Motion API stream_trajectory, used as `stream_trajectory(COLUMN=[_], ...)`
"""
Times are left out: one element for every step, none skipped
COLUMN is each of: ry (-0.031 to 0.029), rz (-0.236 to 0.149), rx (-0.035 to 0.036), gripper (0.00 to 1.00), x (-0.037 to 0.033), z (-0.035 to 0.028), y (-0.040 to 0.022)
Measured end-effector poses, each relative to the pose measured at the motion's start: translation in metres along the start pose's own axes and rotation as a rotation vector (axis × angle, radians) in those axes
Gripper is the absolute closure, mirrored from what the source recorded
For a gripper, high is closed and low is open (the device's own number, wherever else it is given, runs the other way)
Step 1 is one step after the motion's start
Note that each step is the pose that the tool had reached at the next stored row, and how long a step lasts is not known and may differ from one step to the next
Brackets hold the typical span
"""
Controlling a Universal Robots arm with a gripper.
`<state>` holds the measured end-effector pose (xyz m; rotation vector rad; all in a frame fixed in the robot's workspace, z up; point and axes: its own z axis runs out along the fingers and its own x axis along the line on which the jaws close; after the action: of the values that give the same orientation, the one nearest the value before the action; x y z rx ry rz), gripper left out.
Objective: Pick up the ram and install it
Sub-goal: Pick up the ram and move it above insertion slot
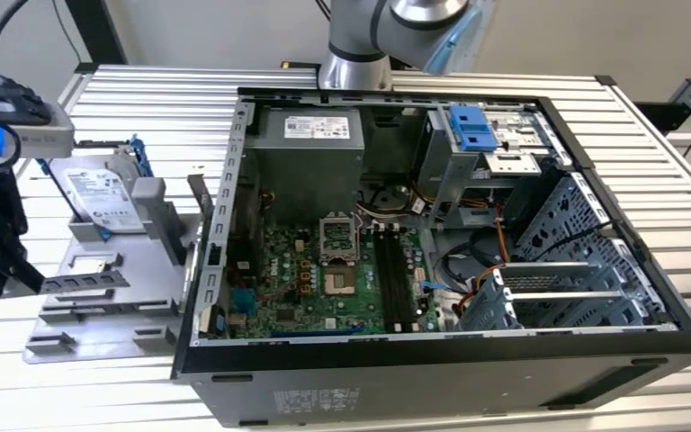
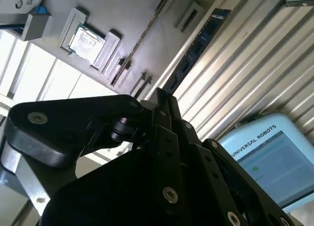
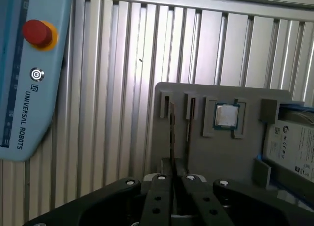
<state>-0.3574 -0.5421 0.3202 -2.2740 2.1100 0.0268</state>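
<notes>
One ram stick stands on edge in slots of a grey holder [image 3: 206,157], and another is in my gripper. In the first wrist view they show edge-on as thin dark lines, one ram [image 3: 171,130] beside the other [image 3: 189,123]. In the second wrist view the darker ram [image 2: 198,44] runs along the holder's edge. In the exterior view a ram [image 1: 198,200] stands in the holder's slots. My gripper [image 1: 10,265] hovers at the exterior view's far left, above the holder's outer side. Its fingertips [image 3: 177,179] look shut with a ram between them. The motherboard's long black sockets [image 1: 390,270] lie empty inside the case.
The open computer case [image 1: 442,351] takes up the middle and the exterior view's right. The holder also carries a processor chip [image 3: 226,115] and a hard drive [image 1: 96,200] with blue rails. A pale blue control tablet [image 3: 29,73] with a red button lies on the ribbed metal table [image 3: 117,64].
</notes>
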Motion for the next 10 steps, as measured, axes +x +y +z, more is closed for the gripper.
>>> stream_trajectory(ry=[-0.0001, -0.0001, 0.0, -0.0001, -0.0001, 0.0, -0.0001, 0.0, 0.0, -0.0001], rz=[0.0, 0.0, 0.0, 0.0, 0.0, 0.0, 0.0, 0.0, 0.0, 0.0], rx=[0.0001, 0.0001, 0.0, 0.0001, 0.0001, 0.0, 0.0001, 0.0001, 0.0, 0.0001], gripper=[1.0, 1.0, 1.0, 1.0, 1.0, 1.0, 1.0, 1.0, 1.0, 1.0], x=[-0.0002, -0.0004, -0.0005, -0.0007, -0.0009, -0.0011, -0.0012, -0.0014, -0.0016, -0.0018], z=[-0.0042, -0.0087, -0.0132, -0.0181, -0.0227, -0.0272, -0.0317, -0.0362, -0.0406, -0.0452], y=[-0.0001, -0.0001, -0.0002, -0.0003, -0.0004, -0.0005, -0.0006, -0.0006, -0.0007, -0.0008])
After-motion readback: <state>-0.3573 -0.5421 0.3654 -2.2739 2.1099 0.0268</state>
